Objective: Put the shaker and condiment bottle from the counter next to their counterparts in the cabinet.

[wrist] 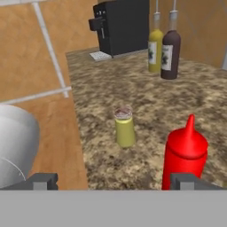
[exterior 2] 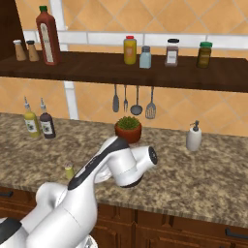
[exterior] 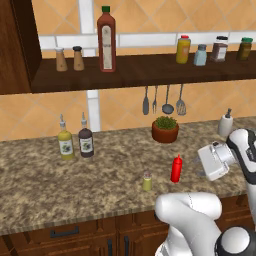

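Note:
The small red condiment bottle [exterior: 176, 169] stands on the granite counter [exterior: 75, 175] near its front edge. The tiny yellow-green shaker [exterior: 147, 181] stands just left of it. My gripper [exterior: 198, 164] hovers a short way right of the bottle, pointing at it, jaws open and empty. In the hand view the gripper [wrist: 115, 181] has its fingertips wide apart. There the condiment bottle [wrist: 186, 153] rises just beyond the right fingertip, with the shaker [wrist: 124, 127] farther off near the middle. The shaker [exterior 2: 69, 170] peeks out beside my arm. The cabinet [exterior: 140, 72] shelf runs above.
On the shelf stand two brown shakers [exterior: 69, 59], a tall dark red bottle [exterior: 106, 40] and several jars [exterior: 212, 49] at the right. On the counter are spouted yellow [exterior: 65, 140] and dark [exterior: 86, 141] bottles, a potted plant [exterior: 165, 129] and a soap dispenser [exterior: 226, 123]. Utensils [exterior: 162, 102] hang below the shelf.

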Motion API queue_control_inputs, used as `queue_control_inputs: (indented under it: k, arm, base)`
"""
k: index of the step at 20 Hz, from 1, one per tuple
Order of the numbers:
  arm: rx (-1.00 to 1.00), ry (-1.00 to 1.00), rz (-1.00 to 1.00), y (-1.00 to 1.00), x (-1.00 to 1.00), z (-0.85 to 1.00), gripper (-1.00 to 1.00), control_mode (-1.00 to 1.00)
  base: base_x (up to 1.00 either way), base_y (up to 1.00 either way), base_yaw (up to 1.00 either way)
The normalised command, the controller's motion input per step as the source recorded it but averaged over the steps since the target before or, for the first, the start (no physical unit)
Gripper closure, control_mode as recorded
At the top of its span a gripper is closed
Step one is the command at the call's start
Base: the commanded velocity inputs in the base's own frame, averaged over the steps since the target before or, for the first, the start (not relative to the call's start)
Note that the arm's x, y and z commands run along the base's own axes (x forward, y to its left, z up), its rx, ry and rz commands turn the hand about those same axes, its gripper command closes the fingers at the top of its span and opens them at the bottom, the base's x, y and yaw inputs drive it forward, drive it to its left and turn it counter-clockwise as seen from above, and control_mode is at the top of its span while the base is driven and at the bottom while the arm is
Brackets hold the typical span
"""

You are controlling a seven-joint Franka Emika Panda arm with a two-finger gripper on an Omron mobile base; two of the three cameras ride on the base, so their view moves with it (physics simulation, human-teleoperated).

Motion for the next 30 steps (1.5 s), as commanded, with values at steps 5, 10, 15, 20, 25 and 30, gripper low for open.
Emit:
queue_control_inputs:
  k: [5, 10, 15, 20, 25, 30]
  arm:
    - [0.01, 0.0, 0.0, 0.0, 0.14, -0.05, -1.0, -1.0]
    - [0.0, 0.0, 0.0, 0.0, 0.18, -0.05, -1.0, -1.0]
    - [0.0, 0.0, 0.0, 0.0, 0.13, -0.1, -1.0, -1.0]
    - [0.0, 0.0, 0.0, 0.04, 0.13, -0.17, -1.0, -1.0]
    - [0.0, 0.0, 0.0, 0.05, 0.13, -0.18, -1.0, -1.0]
    - [0.0, 0.0, 0.0, 0.05, 0.13, -0.17, -1.0, -1.0]
  base:
    - [0.0, 0.0, 0.0]
    - [0.0, 0.0, 0.0]
    - [0.0, 0.0, 0.0]
    - [0.0, 0.0, 0.0]
    - [0.0, 0.0, 0.0]
    - [0.0, 0.0, 0.0]
